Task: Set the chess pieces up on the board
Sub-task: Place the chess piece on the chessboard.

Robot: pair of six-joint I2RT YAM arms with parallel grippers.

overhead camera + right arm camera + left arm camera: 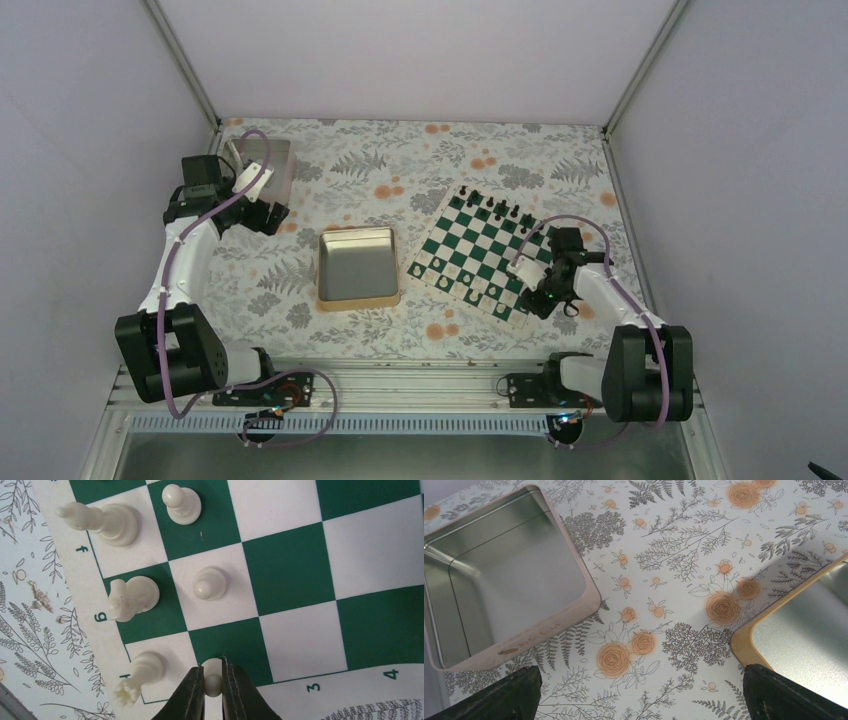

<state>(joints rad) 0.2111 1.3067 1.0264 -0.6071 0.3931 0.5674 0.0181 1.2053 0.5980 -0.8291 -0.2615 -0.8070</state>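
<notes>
Pawn point(213, 682), clenched in the right gripper point(213, 669), sits over a green square near the board's point(470, 255) 5 o'clock corner, while the left gripper point(639, 695) hangs released at the tin's point(358, 301) 10 o'clock.

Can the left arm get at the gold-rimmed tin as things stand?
Probably yes. The left gripper hangs open and empty over the tablecloth, between the pinkish tray and the gold-rimmed tin, with nothing between it and the tin's corner.
</notes>
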